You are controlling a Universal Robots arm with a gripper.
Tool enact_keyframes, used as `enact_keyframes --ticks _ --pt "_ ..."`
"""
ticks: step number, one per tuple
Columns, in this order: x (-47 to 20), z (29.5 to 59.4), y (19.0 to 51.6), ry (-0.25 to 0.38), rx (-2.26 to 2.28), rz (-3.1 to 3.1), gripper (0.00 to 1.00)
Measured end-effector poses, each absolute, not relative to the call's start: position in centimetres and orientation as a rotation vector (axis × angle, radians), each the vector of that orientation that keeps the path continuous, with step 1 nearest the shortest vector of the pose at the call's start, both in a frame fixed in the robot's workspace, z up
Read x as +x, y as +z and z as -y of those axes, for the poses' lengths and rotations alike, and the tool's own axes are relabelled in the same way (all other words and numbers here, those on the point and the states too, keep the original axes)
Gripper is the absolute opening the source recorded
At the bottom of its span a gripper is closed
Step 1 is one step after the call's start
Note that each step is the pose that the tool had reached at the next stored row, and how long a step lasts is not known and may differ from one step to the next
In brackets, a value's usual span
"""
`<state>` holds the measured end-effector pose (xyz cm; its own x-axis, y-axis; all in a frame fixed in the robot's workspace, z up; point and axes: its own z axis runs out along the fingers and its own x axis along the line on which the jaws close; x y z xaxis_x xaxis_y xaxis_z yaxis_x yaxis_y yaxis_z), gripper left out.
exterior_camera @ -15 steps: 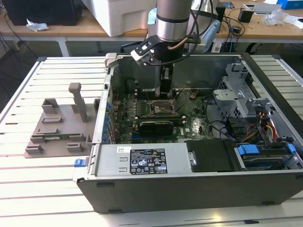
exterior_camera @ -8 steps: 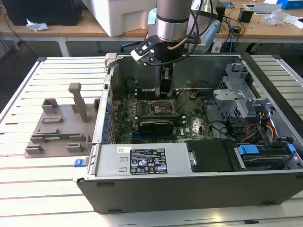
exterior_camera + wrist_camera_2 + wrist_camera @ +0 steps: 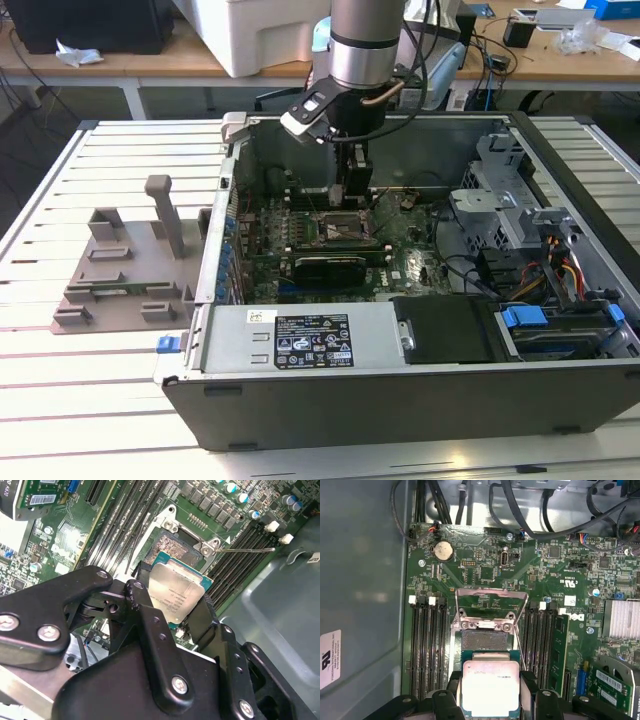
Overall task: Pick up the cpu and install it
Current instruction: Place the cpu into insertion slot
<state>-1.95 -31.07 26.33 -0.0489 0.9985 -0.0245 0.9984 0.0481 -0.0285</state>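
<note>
The cpu (image 3: 491, 687) was pinched by its edges in the gripper (image 3: 352, 182), upper middle of the exterior view. It was held flat over the open socket (image 3: 481, 639), probably so it drops in square without mashing pins.

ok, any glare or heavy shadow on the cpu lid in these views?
Second wrist view: the small square cpu with the pale silver metal top, gripped in the black claw, carries a bright sheen across it. First wrist view: the cpu looks evenly bright, the open socket beyond it darker. Exterior view: the dark grey computer case is dim inside, the white slatted table bright.
</note>
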Motion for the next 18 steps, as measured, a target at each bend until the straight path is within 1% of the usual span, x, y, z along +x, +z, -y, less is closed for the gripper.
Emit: enact_keyframes --ticks 18 --pt "-1.9 31.1 25.0 0.066 -2.168 2.276 0.55"
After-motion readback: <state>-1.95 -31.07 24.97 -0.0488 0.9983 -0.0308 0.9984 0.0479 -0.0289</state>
